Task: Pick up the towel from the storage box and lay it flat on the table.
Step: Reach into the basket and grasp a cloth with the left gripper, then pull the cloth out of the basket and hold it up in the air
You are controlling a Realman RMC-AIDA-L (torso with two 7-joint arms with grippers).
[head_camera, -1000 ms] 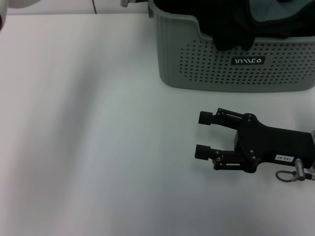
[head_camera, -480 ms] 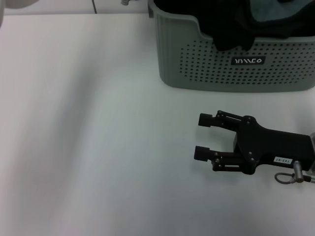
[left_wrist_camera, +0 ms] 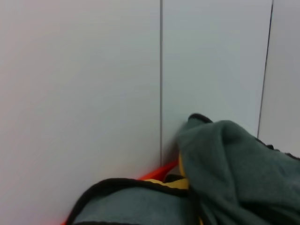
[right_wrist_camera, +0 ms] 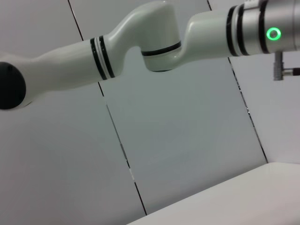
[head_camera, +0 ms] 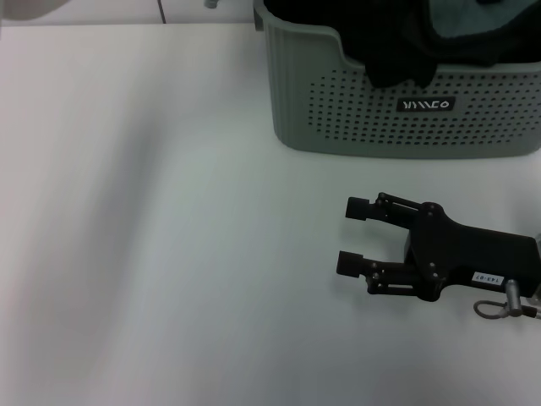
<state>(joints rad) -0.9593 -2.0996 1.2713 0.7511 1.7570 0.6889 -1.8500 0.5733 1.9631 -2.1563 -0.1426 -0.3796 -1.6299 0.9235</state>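
Head view: the storage box [head_camera: 406, 101] stands on the white bench [head_camera: 169, 220] at about 1 o'clock. Dark cloth fills it and hangs over its front rim, with lighter teal-grey cloth [head_camera: 473, 21] behind. The right gripper [head_camera: 353, 235] lies low over the bench at 4 o'clock, well clear of the box, fingers [head_camera: 357, 207] spread and holding nothing. Left wrist view: the towel [left_wrist_camera: 234, 164], grey-green with black edging, lies bunched close to the camera against a panelled wall [left_wrist_camera: 93, 84]. The left gripper's fingers are out of sight; their state cannot be told.
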